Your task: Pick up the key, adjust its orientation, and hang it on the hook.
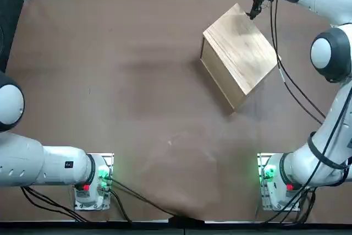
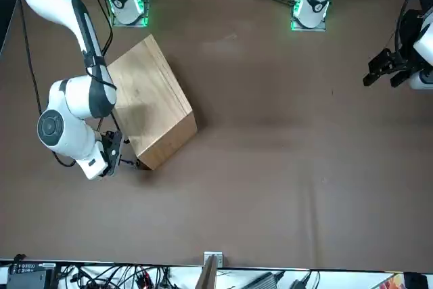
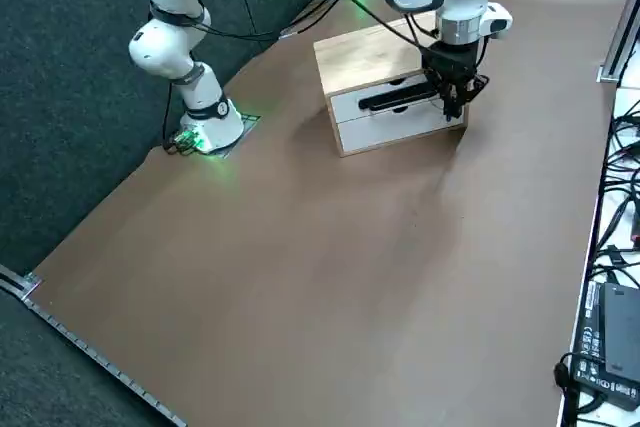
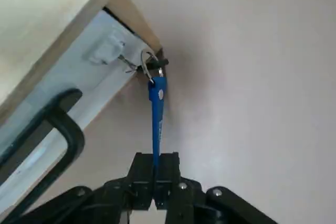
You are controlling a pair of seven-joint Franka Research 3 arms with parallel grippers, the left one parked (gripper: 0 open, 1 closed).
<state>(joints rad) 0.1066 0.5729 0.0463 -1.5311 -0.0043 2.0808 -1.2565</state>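
In the right wrist view my right gripper [image 4: 155, 162] is shut on the lower end of the key's blue tag [image 4: 157, 114]. The tag stands up from the fingers to a metal ring [image 4: 148, 62] with a small dark key piece. That ring meets the wire tip of the hook [image 4: 107, 51], a small white mount on the white drawer front. Whether the ring is over the wire I cannot tell. From overhead the gripper [image 1: 253, 12] hangs at the far corner of the wooden box [image 1: 242, 53]. In the front view the gripper [image 2: 122, 160] is beside that box [image 2: 145, 103].
The box [image 3: 365, 57] lies angled on the brown table, and its drawer face carries a black bar handle [image 3: 395, 97]. Cables and small devices [image 3: 605, 337] lie along the table's far edge.
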